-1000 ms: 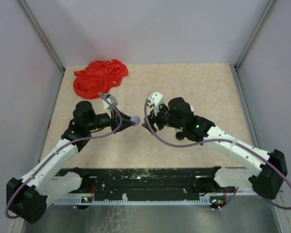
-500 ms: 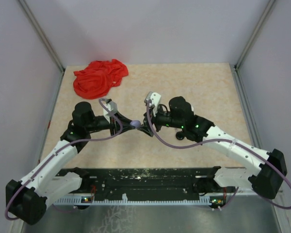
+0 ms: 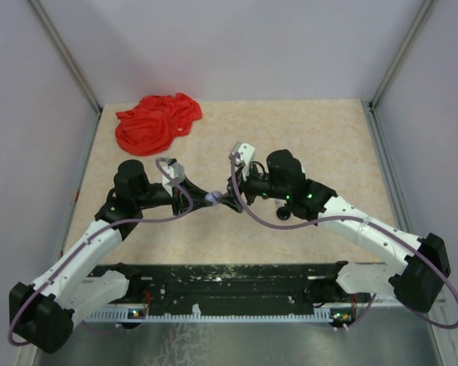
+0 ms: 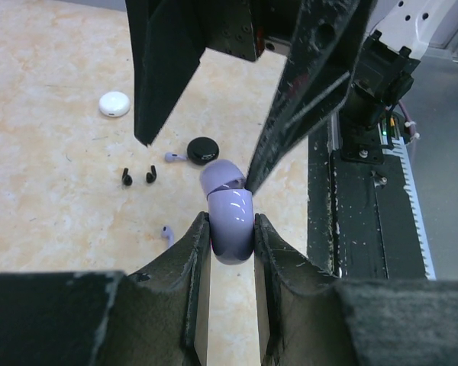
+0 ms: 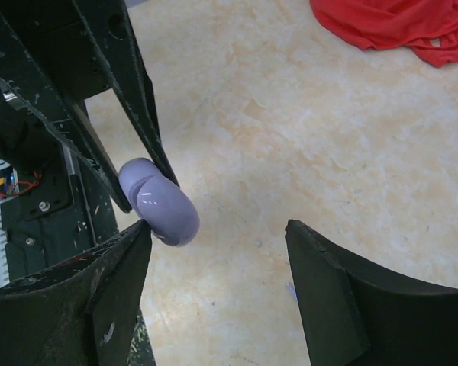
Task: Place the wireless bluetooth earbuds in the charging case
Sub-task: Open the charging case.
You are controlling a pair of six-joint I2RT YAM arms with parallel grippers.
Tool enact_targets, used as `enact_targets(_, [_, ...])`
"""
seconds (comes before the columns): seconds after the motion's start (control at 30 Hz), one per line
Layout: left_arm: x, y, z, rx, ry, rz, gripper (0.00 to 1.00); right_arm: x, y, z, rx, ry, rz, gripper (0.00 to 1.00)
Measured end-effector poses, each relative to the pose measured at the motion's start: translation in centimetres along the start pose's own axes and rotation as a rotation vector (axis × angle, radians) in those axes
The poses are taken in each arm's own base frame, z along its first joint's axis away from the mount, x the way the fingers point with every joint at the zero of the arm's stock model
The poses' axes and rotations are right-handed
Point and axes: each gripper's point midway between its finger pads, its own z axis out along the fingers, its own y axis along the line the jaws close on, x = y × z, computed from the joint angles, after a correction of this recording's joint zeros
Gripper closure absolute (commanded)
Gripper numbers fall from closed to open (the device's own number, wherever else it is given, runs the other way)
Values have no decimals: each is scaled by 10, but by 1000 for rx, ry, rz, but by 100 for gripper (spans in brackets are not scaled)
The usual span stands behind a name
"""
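Observation:
My left gripper [image 4: 230,230] is shut on a lavender charging case [image 4: 231,217], held edge-on above the table. The case's two halves show a seam, and the far half sits slightly offset. My right gripper [image 5: 216,229] is open around the case [image 5: 162,202], with its left finger right beside it and the other well apart. From above, the two grippers meet at the case [image 3: 211,198]. On the table lie two lavender earbuds [image 4: 173,158] [image 4: 167,232] and two black earbuds [image 4: 138,176].
A black round case [image 4: 203,149] and a white round case [image 4: 114,104] lie on the table near the buds. A crumpled red cloth [image 3: 156,122] sits at the back left. The black base rail [image 3: 237,282] runs along the near edge.
Both arms have closed in on each other. The left gripper carried the case a little nearer, and the right gripper's open fingers moved left until they straddle it.

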Motion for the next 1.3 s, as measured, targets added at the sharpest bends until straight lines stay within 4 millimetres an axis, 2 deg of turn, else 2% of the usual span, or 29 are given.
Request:
enact_targets(0.2, [3,-7,-1,37,9,4,99,-1,-18,-13,68,-4,9,30])
enact_targets(0.33, [2,-11,-1,60,4,15,99,2,-23,-18,89,1,15,30])
enact_targets(0.5, [6,-15,-3,59,-7,44,99,-1,-18,-22,72,-3,18,33])
enact_targets(0.67, [12,-17,-6,37,-53,110,99,-16,-4,-34,26,-54,23,35])
enact_targets(0.8, [8,-16,-10,-9,-112,187,99,-20,0,-37,22,-67,50,37])
enact_targets(1.03, [-19,-15,-22,-107,-228,340,99,-1,-6,-30,58,-1,152,39])
enact_targets(1.2, [-21,-15,-25,-130,-272,366,99,15,2,-22,3,19,205,39])
enact_targets(1.3, [-23,-15,-24,-126,-283,357,99,16,12,-21,-53,1,202,39])
